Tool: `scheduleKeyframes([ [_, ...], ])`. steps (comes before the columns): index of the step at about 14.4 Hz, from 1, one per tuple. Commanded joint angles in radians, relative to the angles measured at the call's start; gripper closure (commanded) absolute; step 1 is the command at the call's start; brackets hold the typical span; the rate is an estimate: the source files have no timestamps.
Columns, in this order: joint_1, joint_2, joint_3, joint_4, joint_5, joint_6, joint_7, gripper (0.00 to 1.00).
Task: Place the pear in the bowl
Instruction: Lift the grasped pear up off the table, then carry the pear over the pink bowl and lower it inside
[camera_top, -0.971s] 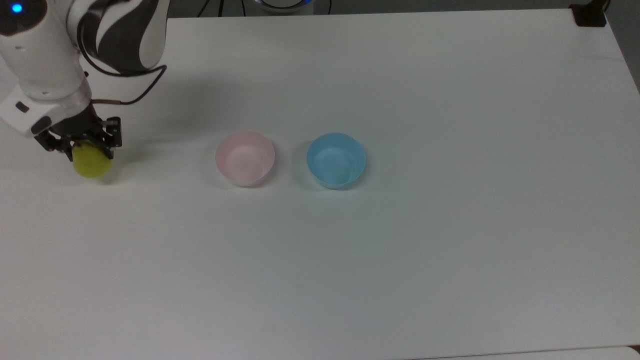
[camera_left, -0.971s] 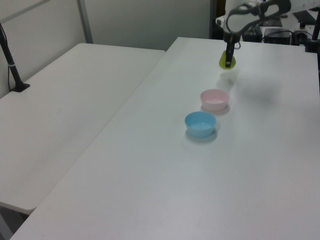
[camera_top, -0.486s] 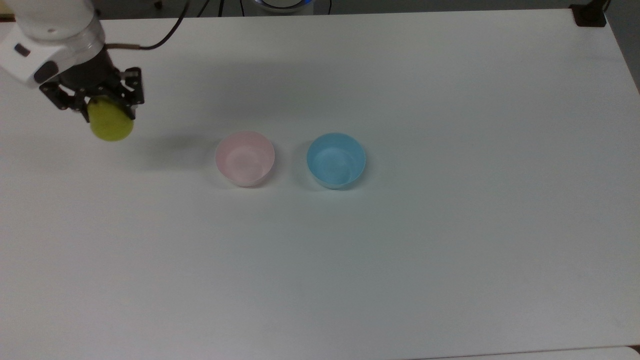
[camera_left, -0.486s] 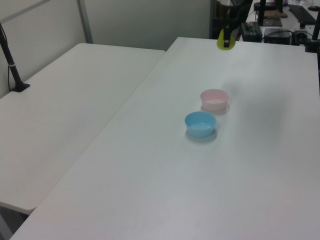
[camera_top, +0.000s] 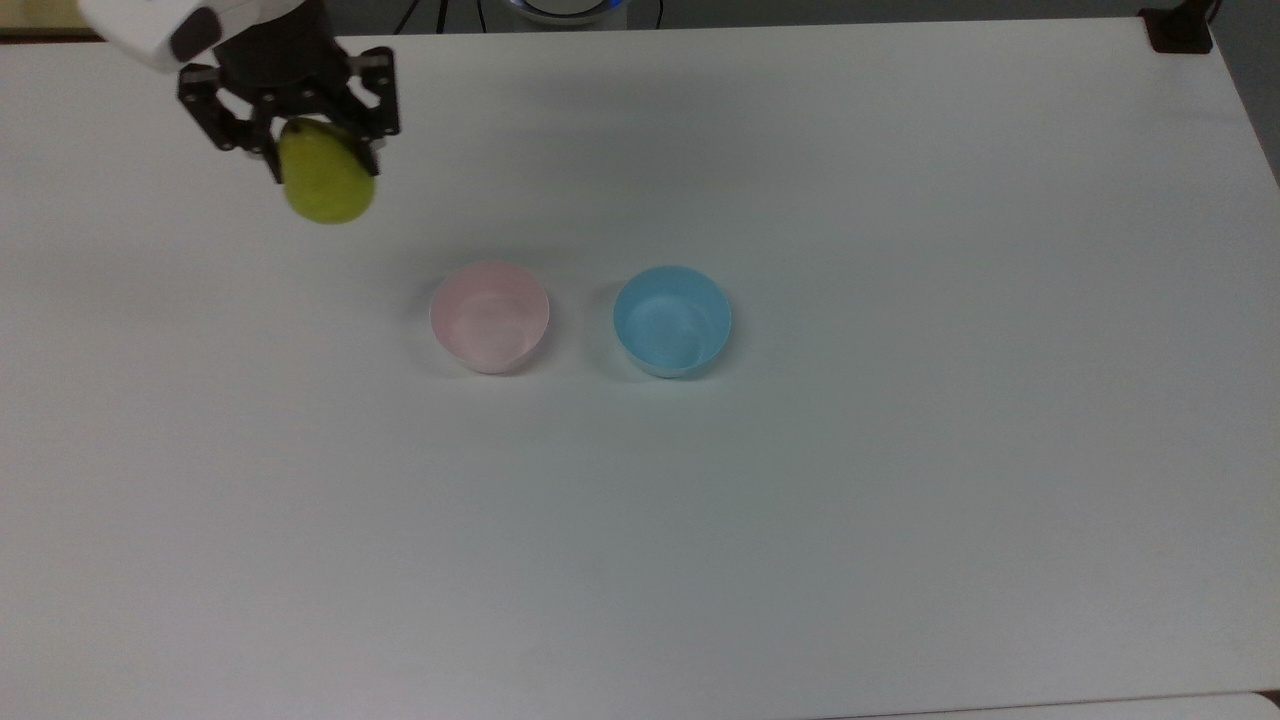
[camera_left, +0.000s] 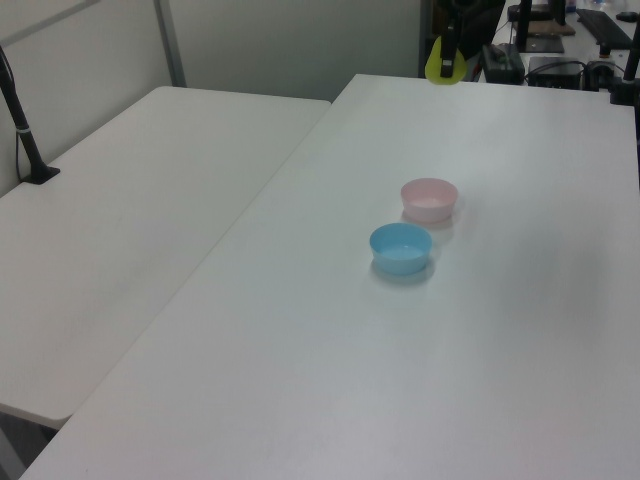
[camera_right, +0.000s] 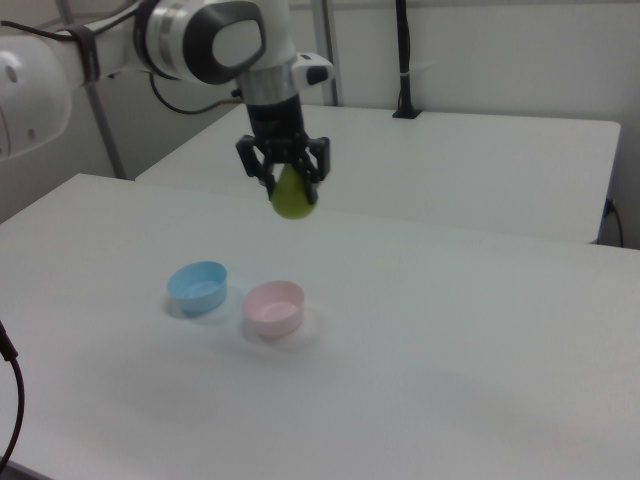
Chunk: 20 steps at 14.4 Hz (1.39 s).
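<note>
My gripper (camera_top: 305, 143) (camera_right: 288, 176) is shut on the yellow-green pear (camera_top: 326, 185) (camera_right: 293, 198) (camera_left: 441, 66) and holds it high above the white table (camera_top: 800, 500). The pear hangs below the fingers with its rounded end down. The pale pink bowl (camera_top: 490, 316) (camera_right: 274, 306) (camera_left: 429, 198) stands empty on the table, to the right of and below the pear in the top view. In the right view the pear hangs above and slightly right of the pink bowl.
A light blue bowl (camera_top: 672, 320) (camera_right: 198, 284) (camera_left: 401, 247) of the same size stands beside the pink one, on its right in the top view. A second white table (camera_left: 130, 200) adjoins on the left view's left. A black post (camera_right: 404, 60) stands on the far table.
The gripper has lifted the pear off the table and carried it upward and to the top view's right, closer to the pink bowl. Both bowls stayed put.
</note>
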Motion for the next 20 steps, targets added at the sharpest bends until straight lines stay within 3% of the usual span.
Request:
scheduleKeyframes([
  [1, 0.063, -0.073, -0.011, -0.099, 0.055, 0.004, 0.035, 1.00],
  [6, 0.118, -0.073, -0.011, -0.194, 0.055, 0.121, 0.080, 1.00],
  [13, 0.135, -0.059, -0.011, -0.415, 0.039, 0.386, 0.080, 1.00],
  [20, 0.141, 0.002, -0.011, -0.457, -0.003, 0.458, 0.080, 1.00],
])
